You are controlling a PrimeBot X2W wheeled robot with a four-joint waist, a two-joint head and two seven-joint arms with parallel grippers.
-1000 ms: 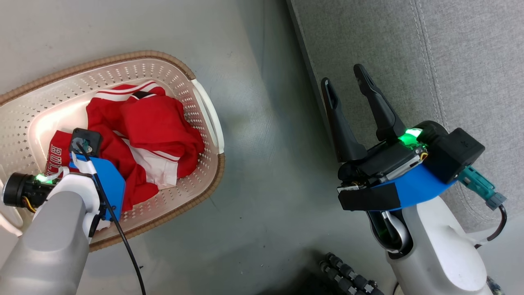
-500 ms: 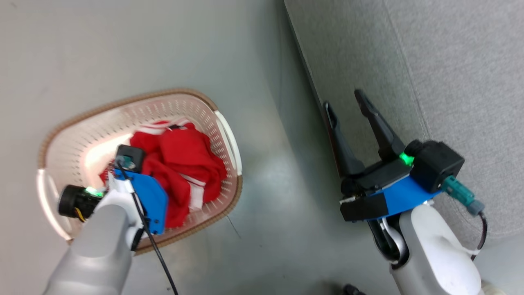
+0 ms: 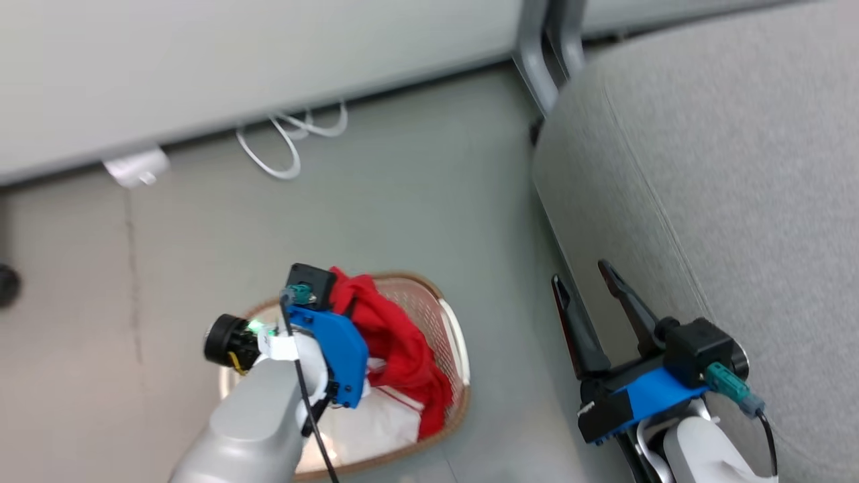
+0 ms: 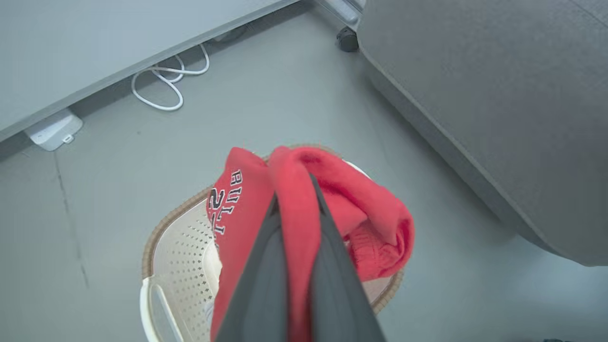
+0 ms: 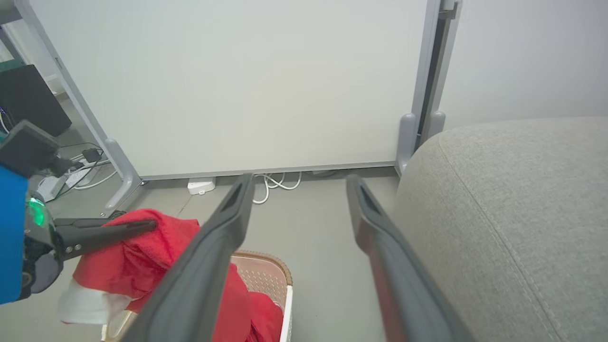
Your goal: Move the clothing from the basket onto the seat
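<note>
One basket point(image 3: 460, 343) stands on the grey floor point(image 3: 416, 201), cream and full of holes, with a brown rim, a short way off from the one big grey seat point(image 3: 725, 168). There are two grippers. The left gripper point(image 4: 293, 190) is clenched tight on a thin fold of the clothing point(image 4: 365, 213), its two dark fingers point(image 4: 266, 266) pressed together with red cloth squeezed between them. That red bundle hangs above the basket, draped over the fingertips, and its lower folds trail down inside the basket walls. One fold shows white lettering in the left wrist view. A white piece of fabric point(image 3: 376, 419) lies on the basket bottom under the red; I cannot tell how many separate garments make up the heap.

The right gripper point(image 3: 580, 274) hovers beside the seat's front edge, over the floor, its two fingers spread wide apart and holding nothing.

Nothing red lies on the seat cushion.

Along the foot of the pale wall panel point(image 3: 268, 67) I count one looped white cable point(image 3: 285, 151) and one small white box point(image 3: 137, 168), and two grey posts point(image 3: 545, 47) stand at the seat's far corner
</note>
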